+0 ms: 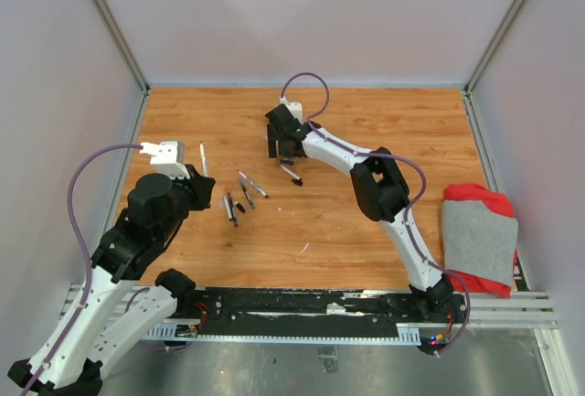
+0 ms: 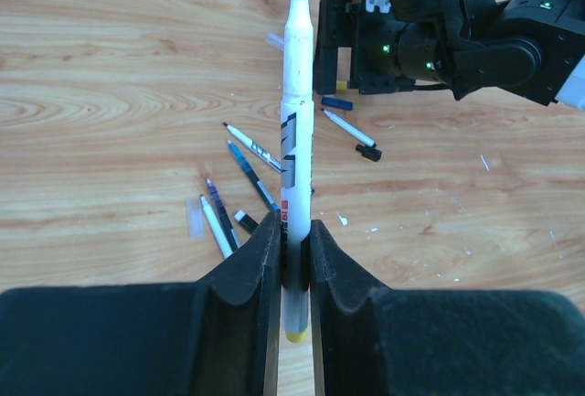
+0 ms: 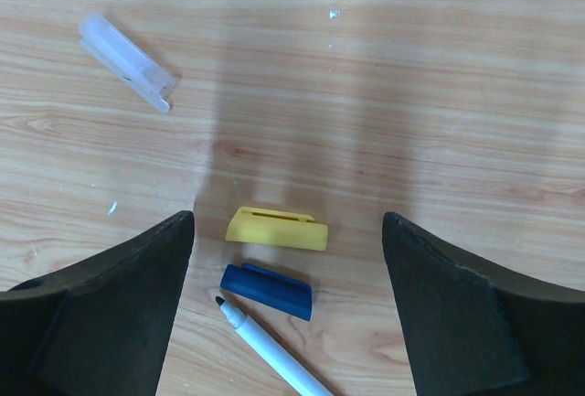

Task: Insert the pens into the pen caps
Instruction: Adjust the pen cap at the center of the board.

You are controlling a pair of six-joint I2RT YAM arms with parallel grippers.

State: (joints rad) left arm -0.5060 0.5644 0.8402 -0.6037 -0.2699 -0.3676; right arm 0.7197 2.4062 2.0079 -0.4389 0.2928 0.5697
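Now | left gripper (image 2: pixel 294 233) pinching white pen (image 2: pixel 297 122), print blurred, perhaps a brand | right gripper (image 3: pixel 288 222) spread over yellow cap (image 3: pixel 277 230)

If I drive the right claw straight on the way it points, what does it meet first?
Probably the yellow cap, lying flat in the gap of the open right claw, with the dark blue cap just beside it. The table lies right underneath, though depth is unclear.
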